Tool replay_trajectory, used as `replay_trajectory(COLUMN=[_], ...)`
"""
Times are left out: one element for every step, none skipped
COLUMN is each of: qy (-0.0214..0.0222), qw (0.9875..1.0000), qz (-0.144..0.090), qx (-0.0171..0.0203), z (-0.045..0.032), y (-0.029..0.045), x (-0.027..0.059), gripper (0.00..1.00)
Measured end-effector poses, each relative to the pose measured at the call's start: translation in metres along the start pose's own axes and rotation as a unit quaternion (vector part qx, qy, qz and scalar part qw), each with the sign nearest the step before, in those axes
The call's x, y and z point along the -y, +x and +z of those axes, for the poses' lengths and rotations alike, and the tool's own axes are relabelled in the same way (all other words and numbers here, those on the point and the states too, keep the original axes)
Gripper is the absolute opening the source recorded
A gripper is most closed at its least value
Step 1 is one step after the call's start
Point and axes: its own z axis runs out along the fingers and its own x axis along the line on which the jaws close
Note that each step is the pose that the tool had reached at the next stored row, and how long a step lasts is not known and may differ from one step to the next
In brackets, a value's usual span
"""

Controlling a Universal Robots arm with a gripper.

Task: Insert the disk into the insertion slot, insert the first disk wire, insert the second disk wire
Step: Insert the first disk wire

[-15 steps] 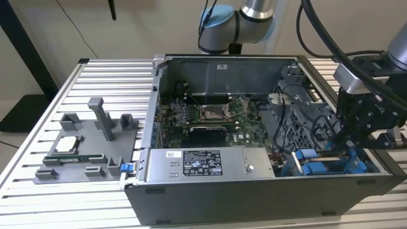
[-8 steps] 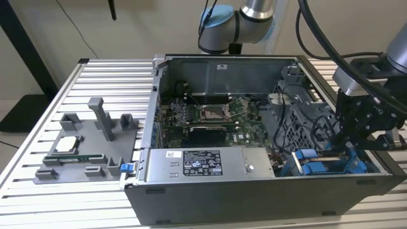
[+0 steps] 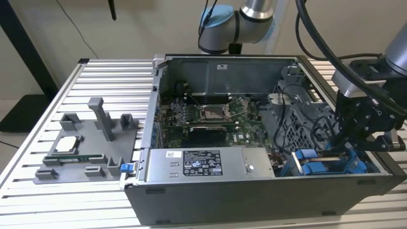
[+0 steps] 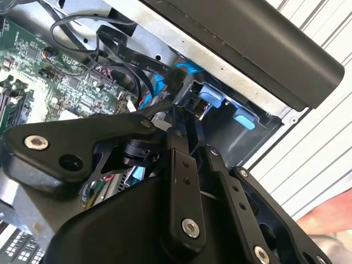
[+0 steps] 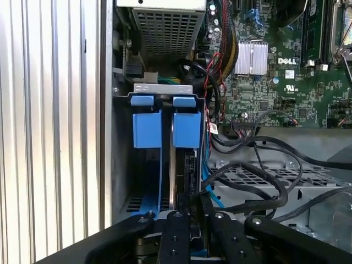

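- The arm [image 3: 258, 8] is made of silver-grey tubes joined by rounded grey joint housings; one joint carries a light blue end cap [image 3: 208, 18].
- Thick black cables [image 3: 316, 38] run alongside it in loose curves down to the wrist.
- The gripper [image 4: 179, 129] is matt black, built of flat, round-ended linkage bars over a bulky black body.
- Silver screws [image 4: 190, 228] sit recessed in the bars' pivot ends.

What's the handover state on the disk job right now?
Tool: low inside the insertion slot, at the corner of the computer case, just behind the blue fittings.
Disk: appears to stand edge-on in the slot, ahead of the tool.
Done: disk looks inserted.
Left: both wires unconfirmed. Black cables lie loose beside the bay, and no plugged connector can be made out.
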Motion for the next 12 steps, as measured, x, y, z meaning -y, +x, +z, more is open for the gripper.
replay_trajectory(qy=[0.0000,0.0000,0.0000,0.0000,0.0000,0.0001,0.0001,0.0002,0.0002,0.0002,0.0001,0.0001], qw=[1.0000,1.0000,1.0000,1.0000,1.0000,1.0000,1.0000,1.0000,1.0000,1.0000,1.0000,1.0000], qz=[0.000,0.001,0.001,0.001,0.002,0.002,0.003,0.003,0.003,0.003,0.004,0.004], qx=[0.0002,0.0000,0.0000,0.0000,0.0002,0.0001,0.0001,-0.0003,-0.0006,-0.0007,-0.0004,-0.0004], z=[0.0007,0.0010,0.0014,0.0019,0.0027,0.0032,0.0040,0.0046,0.0050,0.0051,0.0055,0.0056], y=[0.0000,0.0000,0.0000,0.0001,0.0002,0.0002,0.0002,0.0003,0.0002,0.0003,0.0003,0.0003], x=[0.0000,0.0000,0.0000,0.0000,0.0000,0.0000,0.0000,0.0000,0.0000,0.0000,0.0000,0.0000], gripper=[0.00,0.00,0.00,0.00,0.00,0.00,0.00,0.00,0.00,0.00,1.00,1.00])
